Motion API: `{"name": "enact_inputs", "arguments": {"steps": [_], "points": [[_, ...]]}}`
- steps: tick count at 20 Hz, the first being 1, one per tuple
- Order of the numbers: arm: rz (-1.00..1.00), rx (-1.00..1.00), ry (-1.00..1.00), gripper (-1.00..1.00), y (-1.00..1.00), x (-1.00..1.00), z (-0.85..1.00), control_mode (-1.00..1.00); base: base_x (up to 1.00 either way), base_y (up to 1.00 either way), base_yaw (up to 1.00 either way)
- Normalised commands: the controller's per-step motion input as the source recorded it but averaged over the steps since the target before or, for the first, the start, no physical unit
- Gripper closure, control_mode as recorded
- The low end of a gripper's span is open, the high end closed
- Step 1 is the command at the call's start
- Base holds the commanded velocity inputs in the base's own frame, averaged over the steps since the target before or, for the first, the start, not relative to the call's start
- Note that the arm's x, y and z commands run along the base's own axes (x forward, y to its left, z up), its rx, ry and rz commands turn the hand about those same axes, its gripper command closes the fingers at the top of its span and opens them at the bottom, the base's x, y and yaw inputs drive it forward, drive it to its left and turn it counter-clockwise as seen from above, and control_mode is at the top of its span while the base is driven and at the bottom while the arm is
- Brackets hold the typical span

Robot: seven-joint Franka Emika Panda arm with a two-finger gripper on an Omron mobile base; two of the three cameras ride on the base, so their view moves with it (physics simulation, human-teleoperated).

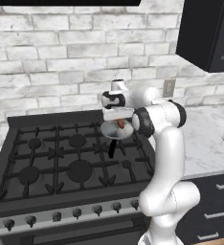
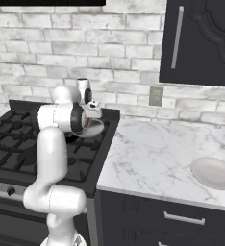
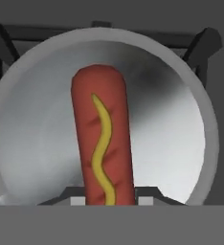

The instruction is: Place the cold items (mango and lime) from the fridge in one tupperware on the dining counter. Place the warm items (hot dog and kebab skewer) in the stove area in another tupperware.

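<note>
We note the pincer (image 3: 109, 200) clamped on the near end of the red mustard-striped hot dog (image 3: 103, 139), its long axis running straight away across the round grey pan (image 3: 190, 143).

No legible text, labels, brands, numbers or signs anywhere. Stove (image 1: 61, 162) knobs along the front edge: unmarked. Wall outlet plate (image 2: 156, 95) above the countertop (image 2: 153, 149): blank. Dark cabinet door (image 2: 206, 38): plain, no lettering. Hot dog (image 3: 103, 143) in the pan (image 3: 181, 143): yellow mustard squiggle only, no characters.
</note>
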Motion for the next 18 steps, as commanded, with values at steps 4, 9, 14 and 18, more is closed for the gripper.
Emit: {"name": "enact_inputs", "arguments": {"steps": [4,9,14,18], "points": [[0.0,0.0,-0.22,1.0,-0.14,-0.86,0.5,-1.0,0.0,0.0,0.0],[0.0,0.0,-0.28,1.0,-0.13,-0.97,0.62,-1.0,0.0,0.0,0.0],[0.0,0.0,-0.04,1.0,-0.09,-0.91,0.78,-1.0,0.0,0.0,0.0],[0.0,0.0,0.0,1.0,-0.1,-0.9,0.82,-1.0,0.0,0.0,0.0]]}}
